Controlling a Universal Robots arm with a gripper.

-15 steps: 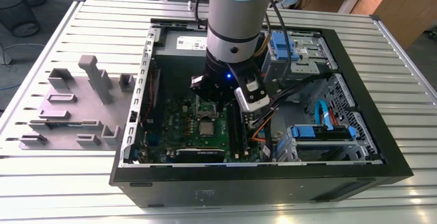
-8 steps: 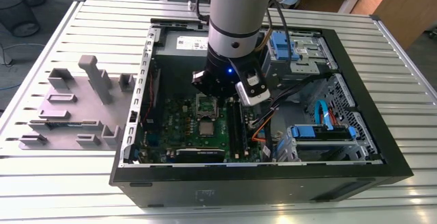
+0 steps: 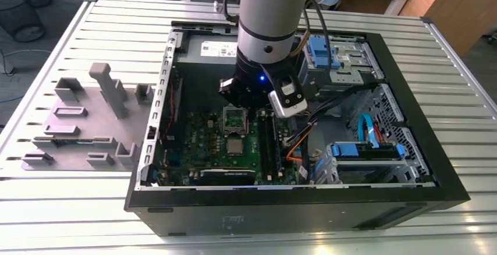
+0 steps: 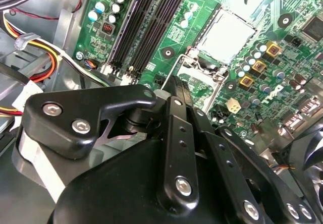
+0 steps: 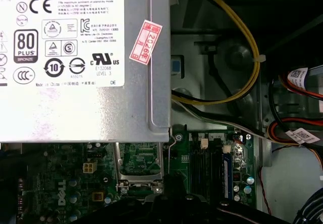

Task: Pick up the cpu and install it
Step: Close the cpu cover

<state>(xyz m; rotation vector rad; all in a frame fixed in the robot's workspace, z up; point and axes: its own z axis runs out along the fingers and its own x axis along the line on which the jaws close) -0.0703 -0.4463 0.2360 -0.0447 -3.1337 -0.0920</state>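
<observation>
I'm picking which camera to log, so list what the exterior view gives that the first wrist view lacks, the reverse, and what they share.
The exterior view gives the grey plastic stepped holder blocks, the ribbed metal table, the black computer case's outer wall and the silver-and-blue robot arm. The first wrist view gives a red sticker and a white tie on a looping yellow cable. Both give the green motherboard, its black memory slots and the silver power-supply box.
</observation>
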